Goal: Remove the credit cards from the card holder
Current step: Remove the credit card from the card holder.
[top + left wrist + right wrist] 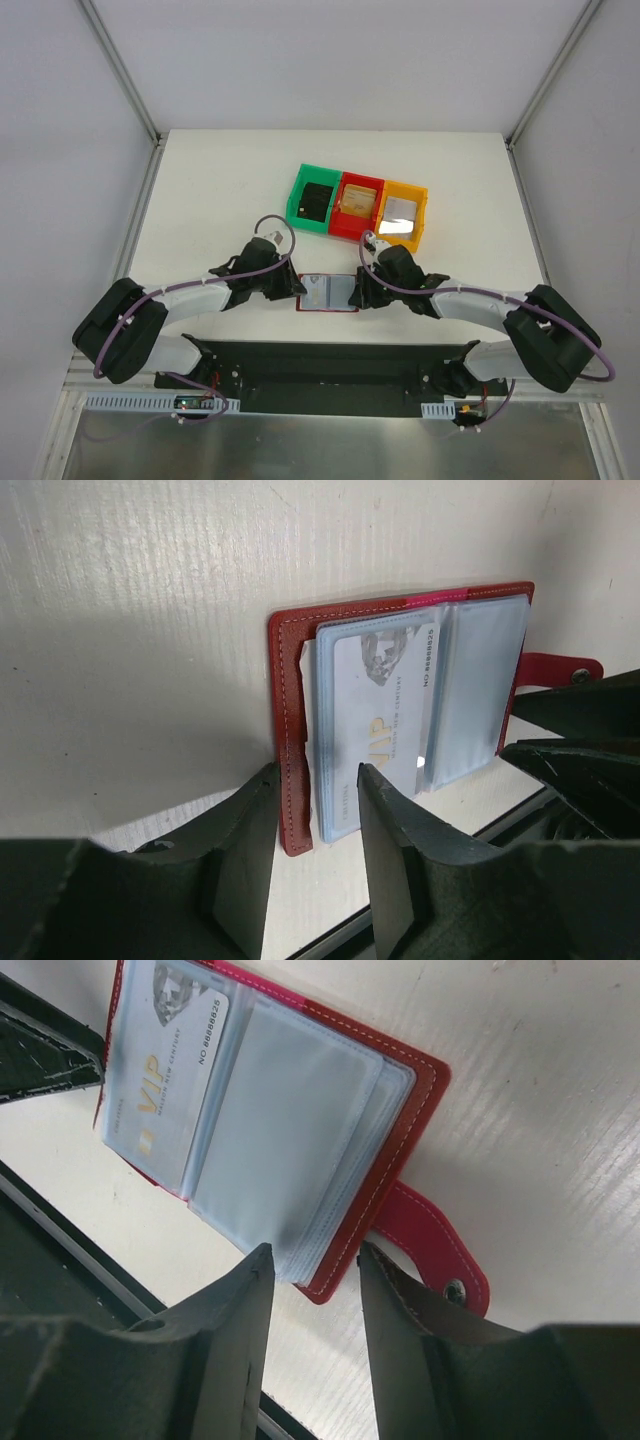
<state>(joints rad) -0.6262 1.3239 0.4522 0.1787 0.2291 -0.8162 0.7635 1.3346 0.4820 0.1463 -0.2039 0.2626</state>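
Left arm and right arm reach inward, jaws parted.

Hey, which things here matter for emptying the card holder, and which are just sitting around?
Job: card holder; VIP card in its pocket.
Sitting around: green bin, red bin, orange bin, one card in each.
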